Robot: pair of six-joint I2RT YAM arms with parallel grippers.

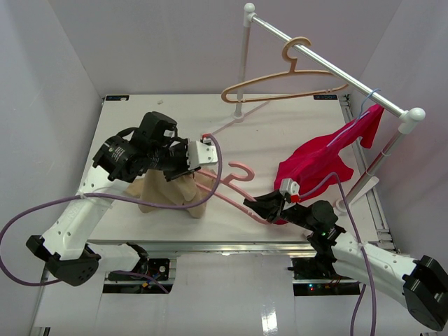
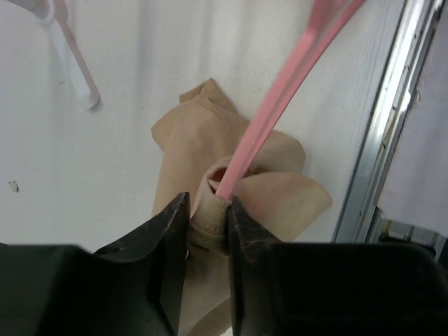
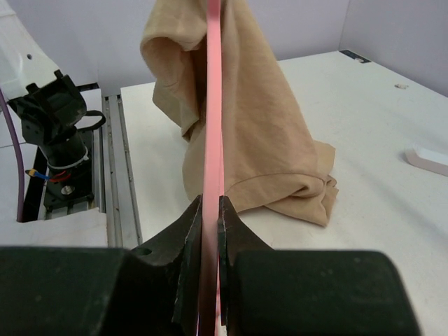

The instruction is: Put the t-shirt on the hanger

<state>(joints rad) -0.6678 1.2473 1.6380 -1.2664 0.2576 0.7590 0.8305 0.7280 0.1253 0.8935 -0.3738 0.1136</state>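
The tan t-shirt (image 1: 168,196) hangs in a bunch from my left gripper (image 1: 183,166), its lower part resting on the table. My left gripper (image 2: 208,210) is shut on the t-shirt's ribbed collar (image 2: 210,217). The pink hanger (image 1: 234,183) runs from its hook at mid-table into the collar opening (image 2: 220,175). My right gripper (image 1: 269,208) is shut on the hanger's thin pink bar (image 3: 212,126), which runs straight ahead into the t-shirt (image 3: 266,140). The hanger's end inside the cloth is hidden.
A white rail (image 1: 329,66) on two posts stands at the back right. A peach-tan hanger (image 1: 283,84) hangs on it. A magenta-red garment (image 1: 318,161) on a thin blue hanger droops from the rail's right end to the table. The table's metal front edge (image 2: 381,140) is near.
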